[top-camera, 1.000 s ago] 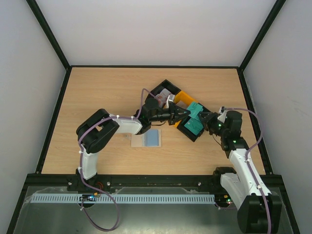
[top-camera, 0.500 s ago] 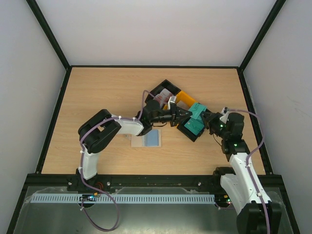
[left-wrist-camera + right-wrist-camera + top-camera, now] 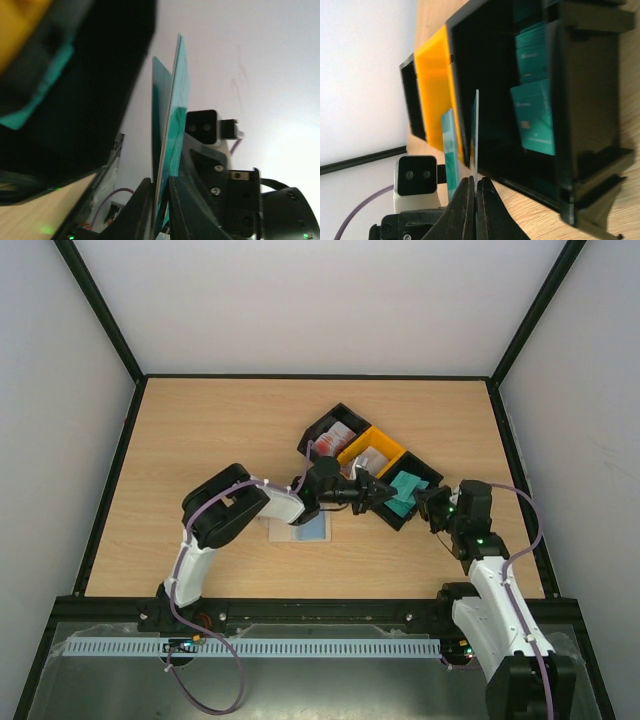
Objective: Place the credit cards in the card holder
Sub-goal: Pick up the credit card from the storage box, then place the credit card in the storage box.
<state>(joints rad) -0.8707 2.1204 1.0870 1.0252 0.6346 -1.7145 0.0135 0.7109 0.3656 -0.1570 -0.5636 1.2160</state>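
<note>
pale wood bench, white walls; mid-bench left gripper opens around teal card, right gripper clenches thin card; card holder nearer front edge

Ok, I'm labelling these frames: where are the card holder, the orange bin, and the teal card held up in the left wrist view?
card holder (image 3: 283,532), top view, beige left flap.
orange bin (image 3: 435,85), right wrist view, inner wall.
teal card (image 3: 180,100), left wrist view, bright face.
</note>
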